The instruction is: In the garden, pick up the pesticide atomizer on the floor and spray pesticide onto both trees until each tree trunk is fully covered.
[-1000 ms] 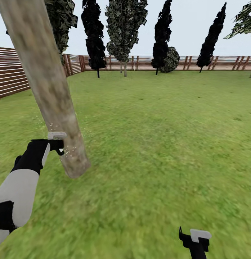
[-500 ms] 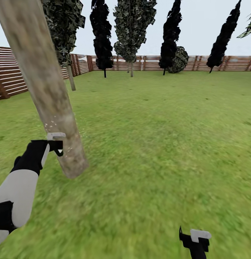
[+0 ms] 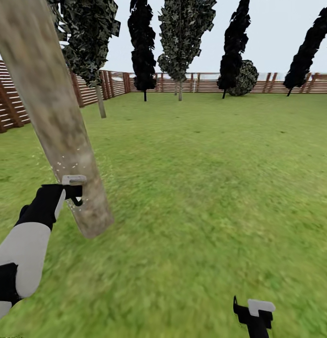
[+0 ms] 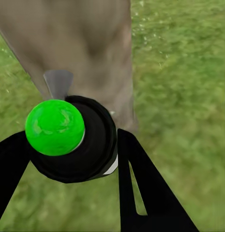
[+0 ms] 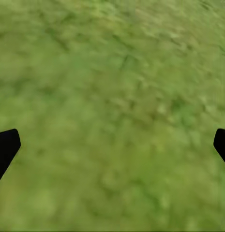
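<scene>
So on the far left of the head view the left gripper (image 3: 75,190) is right up against the leaning tree trunk (image 3: 50,108), with tiny whitish specks of pesticide (image 3: 64,164) dotted on the bark just above it. From there you can't really make out what it's holding, but the left wrist view clears that up: both fingers (image 4: 141,188) are clamped around the pesticide atomizer (image 4: 76,140), a black bottle whose top looks bright green here, nozzle aimed at the trunk. Moving right it's open lawn (image 3: 205,178) back to the wooden fence (image 3: 205,86). Bottom right, the right gripper (image 3: 254,312) hangs over grass, and its wrist view shows the fingertips (image 5: 6,147) spread wide, nothing between them.
</scene>
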`<state>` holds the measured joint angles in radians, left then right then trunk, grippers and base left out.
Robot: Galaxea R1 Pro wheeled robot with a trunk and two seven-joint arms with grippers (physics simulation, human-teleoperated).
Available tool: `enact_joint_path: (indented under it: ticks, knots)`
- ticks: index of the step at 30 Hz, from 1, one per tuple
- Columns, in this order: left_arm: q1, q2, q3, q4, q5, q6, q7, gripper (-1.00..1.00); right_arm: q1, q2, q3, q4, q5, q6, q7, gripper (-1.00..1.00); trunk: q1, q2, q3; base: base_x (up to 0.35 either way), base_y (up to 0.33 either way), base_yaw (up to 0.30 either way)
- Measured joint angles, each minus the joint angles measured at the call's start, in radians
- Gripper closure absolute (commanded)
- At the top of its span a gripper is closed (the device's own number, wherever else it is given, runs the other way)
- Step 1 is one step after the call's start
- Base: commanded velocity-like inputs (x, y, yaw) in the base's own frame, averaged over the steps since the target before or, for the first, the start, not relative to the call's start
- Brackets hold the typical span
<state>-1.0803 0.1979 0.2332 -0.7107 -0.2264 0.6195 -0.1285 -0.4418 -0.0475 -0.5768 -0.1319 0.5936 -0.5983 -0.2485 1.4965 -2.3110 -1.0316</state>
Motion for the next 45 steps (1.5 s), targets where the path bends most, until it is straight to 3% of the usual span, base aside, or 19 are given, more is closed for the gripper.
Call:
enact_joint_path:
  ticks: [11,21,26,30,38,45]
  knots:
    - [0.099,-0.009,0.002,0.000,-0.001,-0.002,0.002,1.00,0.000,0.001,-0.001,0.000,0.000,0.000,0.000,-1.00,0.000,0.000,0.000,0.177,-0.220,0.129]
    - [0.121,-0.007,0.003,0.000,0.000,-0.002,0.003,1.00,0.000,0.001,0.000,0.000,0.000,0.000,0.000,-1.00,0.000,0.000,0.000,0.084,-0.268,0.099]
    - [0.168,-0.008,0.003,0.001,-0.001,-0.005,0.020,1.00,0.000,0.001,0.000,0.000,0.000,0.000,0.000,-1.00,0.000,0.000,0.000,0.122,-0.269,0.171]
    - [0.173,-0.010,0.003,0.008,0.009,-0.010,0.074,1.00,0.000,0.000,-0.001,0.000,0.000,0.000,0.000,-1.00,0.000,0.000,0.000,0.153,-0.267,0.008]
    - [0.174,-0.004,0.047,0.080,0.007,-0.018,0.075,1.00,0.000,0.000,-0.001,0.000,-0.001,0.000,0.000,-1.00,0.000,0.000,0.000,0.157,-0.264,0.001]
    - [0.174,-0.011,0.049,0.102,0.009,-0.058,0.077,1.00,0.000,0.001,-0.001,0.000,-0.001,0.000,0.000,-1.00,0.000,0.000,0.000,0.169,-0.256,0.246]
